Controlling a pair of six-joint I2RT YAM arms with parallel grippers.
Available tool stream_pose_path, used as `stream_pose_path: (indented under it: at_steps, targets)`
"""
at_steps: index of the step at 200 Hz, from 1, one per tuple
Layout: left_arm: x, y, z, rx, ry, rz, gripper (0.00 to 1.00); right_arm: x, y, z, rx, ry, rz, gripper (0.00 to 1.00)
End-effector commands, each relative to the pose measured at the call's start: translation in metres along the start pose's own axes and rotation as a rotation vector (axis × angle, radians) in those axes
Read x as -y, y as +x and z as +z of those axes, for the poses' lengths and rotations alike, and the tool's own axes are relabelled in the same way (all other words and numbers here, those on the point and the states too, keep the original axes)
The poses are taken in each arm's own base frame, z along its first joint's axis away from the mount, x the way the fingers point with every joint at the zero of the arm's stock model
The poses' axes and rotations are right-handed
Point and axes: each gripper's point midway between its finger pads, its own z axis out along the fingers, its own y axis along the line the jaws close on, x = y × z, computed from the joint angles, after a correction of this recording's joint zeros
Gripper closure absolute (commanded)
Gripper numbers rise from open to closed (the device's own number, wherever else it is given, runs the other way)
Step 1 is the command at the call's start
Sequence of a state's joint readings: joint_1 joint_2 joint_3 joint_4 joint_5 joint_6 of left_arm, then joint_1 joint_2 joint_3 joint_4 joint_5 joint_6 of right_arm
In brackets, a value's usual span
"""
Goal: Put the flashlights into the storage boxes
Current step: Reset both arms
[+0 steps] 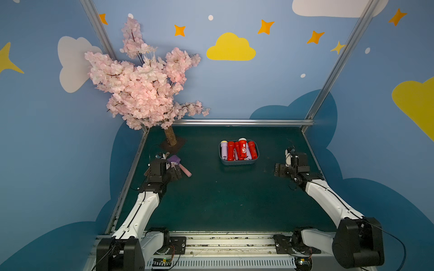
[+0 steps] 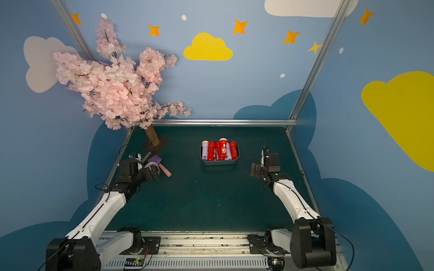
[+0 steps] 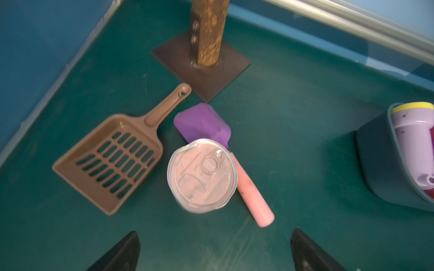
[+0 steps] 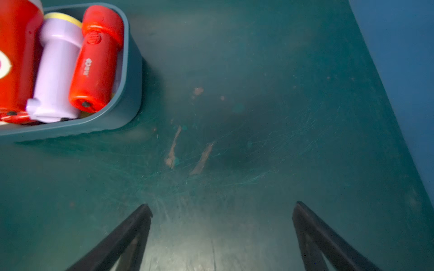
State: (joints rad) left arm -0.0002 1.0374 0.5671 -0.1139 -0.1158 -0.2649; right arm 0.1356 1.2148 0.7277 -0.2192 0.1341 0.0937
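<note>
The storage box, a slate-blue tub [image 1: 238, 162] [image 2: 218, 162], sits at the middle back of the green table. It is packed with several flashlights [image 1: 242, 150] [image 2: 223, 150], red ones and lavender ones with yellow heads. The right wrist view shows a red flashlight [image 4: 96, 63] and a lavender one [image 4: 56, 70] lying against the tub wall [image 4: 131, 89]. My right gripper [image 1: 280, 170] [image 4: 222, 206] is open and empty over bare table to the right of the tub. My left gripper [image 1: 175, 172] [image 3: 215, 234] is open and empty at the left, and its wrist view catches the tub's end [image 3: 375, 169].
Just ahead of the left gripper lie a brown slotted scoop [image 3: 110, 162], a clear jar with a pull-tab lid [image 3: 202, 173] and a purple spatula [image 3: 202, 122] with a pink handle. A pink blossom tree [image 1: 145, 86] stands on a dark plate [image 3: 225, 75] at the back left. Metal rails edge the table.
</note>
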Motion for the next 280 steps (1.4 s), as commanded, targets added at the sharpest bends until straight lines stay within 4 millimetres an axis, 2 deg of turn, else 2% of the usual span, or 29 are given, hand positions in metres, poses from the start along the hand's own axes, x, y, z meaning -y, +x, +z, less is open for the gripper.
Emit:
stream_pose_path:
  at_steps: [1,3,8,32,66,133,183,223,248,280]
  targets:
    - [0.007,-0.023,-0.005,0.172,0.05,0.082,0.01,0.004,-0.009,-0.001,0.081,0.0,0.006,0.06]
    - [0.007,-0.023,-0.005,0.181,0.052,0.086,0.01,0.003,-0.011,-0.002,0.091,-0.003,0.007,0.06]
    - [0.007,-0.023,-0.006,0.198,0.054,0.092,0.01,0.004,-0.001,0.001,0.082,-0.003,0.007,0.06]
    - [0.001,-0.016,-0.004,0.231,0.033,0.1,0.01,0.008,0.005,0.001,0.13,0.004,0.004,0.06]
    - [-0.004,-0.009,0.005,0.235,0.012,0.109,0.01,0.012,0.006,0.0,0.221,0.023,0.01,0.06]
    - [-0.005,-0.004,0.027,0.289,0.016,0.132,0.01,0.012,0.013,0.011,0.279,0.01,0.03,0.06]
    - [-0.002,-0.018,0.047,0.345,0.007,0.199,0.01,0.017,0.002,0.021,0.333,0.018,0.047,0.06]
    - [-0.01,-0.004,0.074,0.317,-0.038,0.18,0.01,0.016,-0.013,0.03,0.399,0.002,0.025,0.06]
    - [-0.004,-0.006,0.083,0.275,-0.036,0.201,0.01,0.017,-0.021,0.033,0.435,0.009,-0.011,0.06]
    - [-0.005,-0.007,0.083,0.291,-0.034,0.199,0.01,0.02,-0.011,0.052,0.45,0.02,-0.002,0.06]
